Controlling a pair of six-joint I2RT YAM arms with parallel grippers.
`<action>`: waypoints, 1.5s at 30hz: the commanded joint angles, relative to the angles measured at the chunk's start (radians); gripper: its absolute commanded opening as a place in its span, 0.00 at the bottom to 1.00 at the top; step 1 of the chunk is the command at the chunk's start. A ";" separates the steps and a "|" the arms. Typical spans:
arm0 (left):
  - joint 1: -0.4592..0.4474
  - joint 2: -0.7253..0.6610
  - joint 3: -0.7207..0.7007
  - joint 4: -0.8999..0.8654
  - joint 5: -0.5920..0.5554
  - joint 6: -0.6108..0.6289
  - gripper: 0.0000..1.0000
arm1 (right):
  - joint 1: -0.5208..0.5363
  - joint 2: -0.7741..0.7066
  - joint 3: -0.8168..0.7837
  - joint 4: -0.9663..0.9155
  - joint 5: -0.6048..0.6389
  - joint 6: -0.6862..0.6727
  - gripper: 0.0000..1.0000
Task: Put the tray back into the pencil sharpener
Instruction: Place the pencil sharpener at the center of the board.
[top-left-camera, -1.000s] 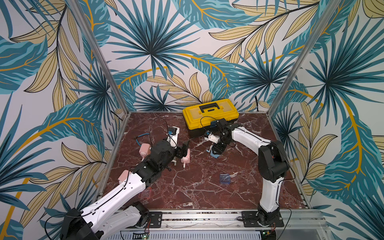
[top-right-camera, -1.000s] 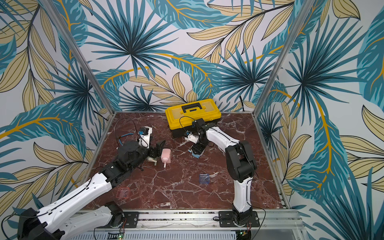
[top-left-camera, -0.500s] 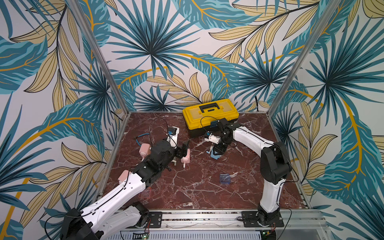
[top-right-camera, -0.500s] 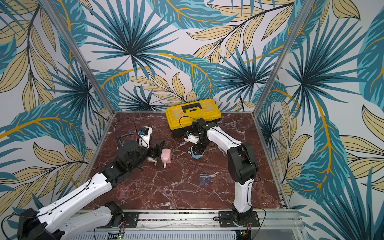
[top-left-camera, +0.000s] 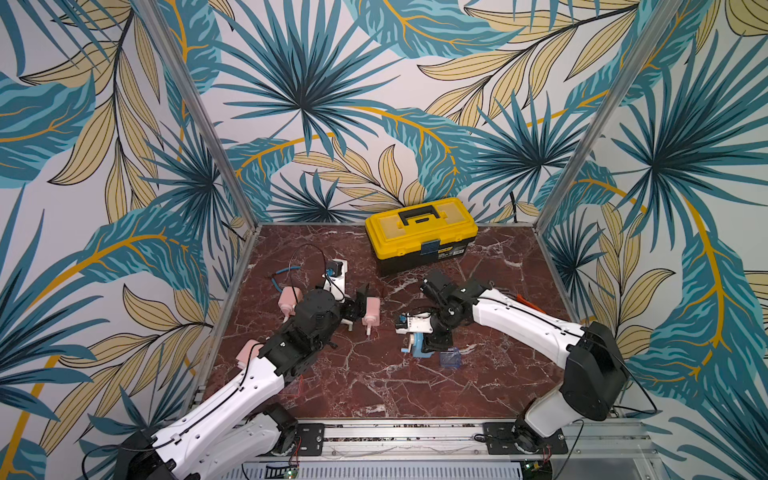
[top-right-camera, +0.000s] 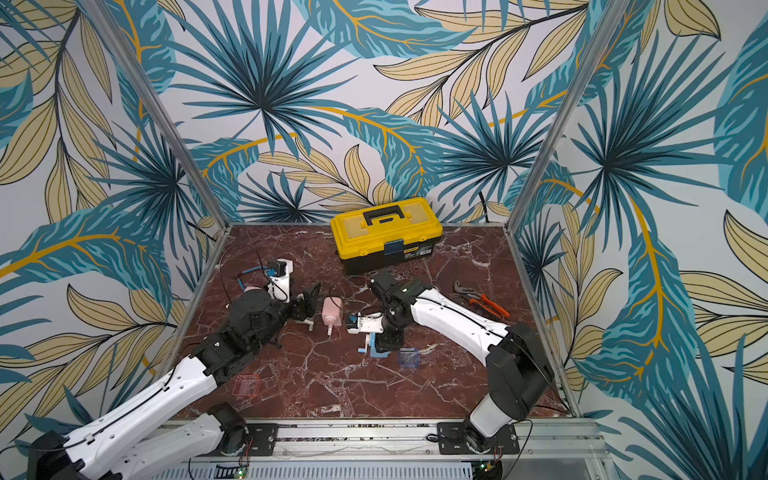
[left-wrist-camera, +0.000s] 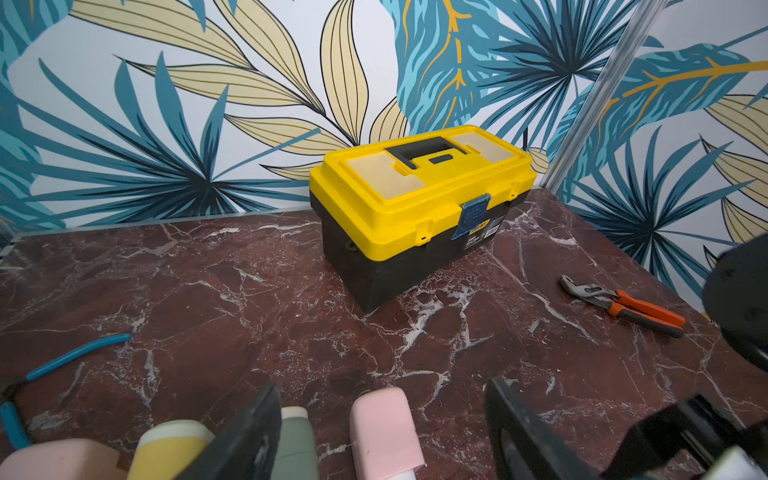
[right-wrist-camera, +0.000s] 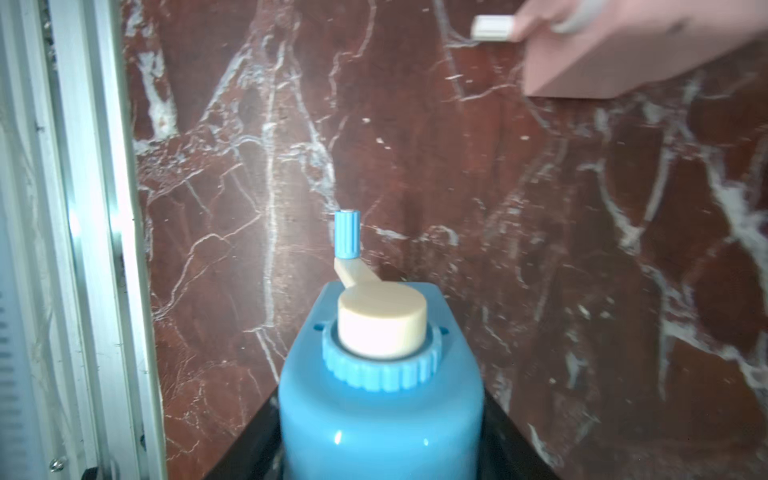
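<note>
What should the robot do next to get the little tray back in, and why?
Probably bring the left gripper across to the blue tray. The right gripper is clamped on the blue pencil sharpener, and the tray lies loose on the marble table right beside it. The left jaws stand open, gripping nothing.

Three wallpapered walls (top-left-camera: 316, 83) close the cell in: white paper printed with large teal palm fronds and tan leaves on mustard-yellow stems. Two bare aluminium corner posts (top-left-camera: 197, 112) stand where the side walls meet the back one, leaning outward in both top views. The work surface is a dark red marble-patterned tabletop (top-left-camera: 374, 386) with white veins. A silver aluminium rail (top-left-camera: 395, 434) runs along its front edge. The light is soft and even.
</note>
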 joint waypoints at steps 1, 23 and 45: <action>0.004 -0.011 -0.013 -0.007 -0.024 -0.028 0.78 | 0.042 0.005 -0.029 0.048 -0.012 -0.024 0.44; 0.004 -0.030 -0.010 -0.042 -0.057 -0.029 0.79 | 0.111 0.121 -0.054 0.149 0.098 -0.017 0.69; -0.057 0.085 0.043 -0.055 0.299 0.384 0.83 | 0.096 -0.462 -0.255 0.313 0.622 1.175 0.72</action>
